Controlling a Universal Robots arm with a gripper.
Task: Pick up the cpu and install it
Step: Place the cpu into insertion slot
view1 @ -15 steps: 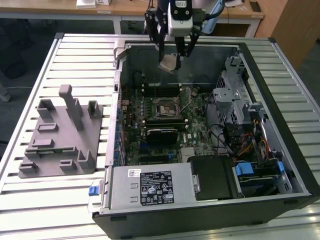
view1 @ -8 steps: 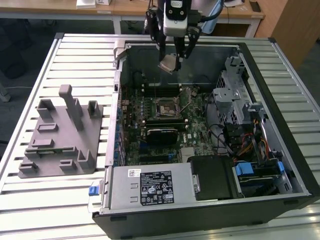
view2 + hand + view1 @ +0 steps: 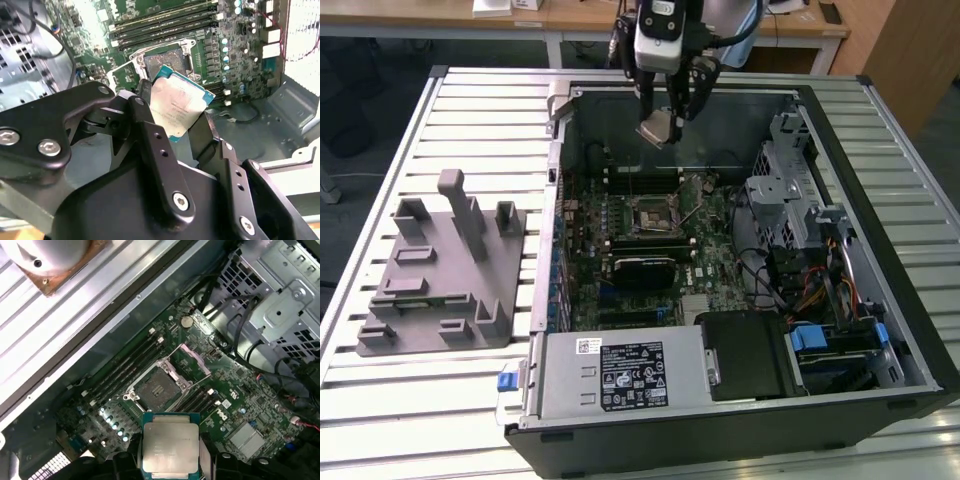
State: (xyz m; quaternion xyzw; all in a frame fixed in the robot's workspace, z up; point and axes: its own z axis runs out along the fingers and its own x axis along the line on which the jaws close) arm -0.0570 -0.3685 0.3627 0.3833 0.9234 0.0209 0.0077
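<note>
I am gripping the cpu [image 3: 177, 107] in my gripper [image 3: 665, 125], fingers [image 3: 145, 107] closed on two opposite edges, silver top plate facing the wrist cameras. Cpu is hanging in the air inside the open case, well above the socket [image 3: 157, 387] and apart from it, nothing touching. From the exterior view it is sitting off toward the memory-slot side of the socket, not squarely over it. Cannot tell the exact offset.

Socket is looking empty, and its metal frame [image 3: 195, 357] is looking flipped open on the side away from the memory slots [image 3: 125, 367].

Step in hand, as I judge it: carrying and lining up over the socket.

- The chip is looking tilted against the socket plane, so levelling matters most; a canted chip could catch the socket contacts.
- The chip's edges need squaring to the socket's edges, and corner orientation needs matching. The marks are too small to read here.
- The path should be staying clear of the raised frame beside the socket.
- Grip on the rim only, firm, no squeeze across the plate.
</note>
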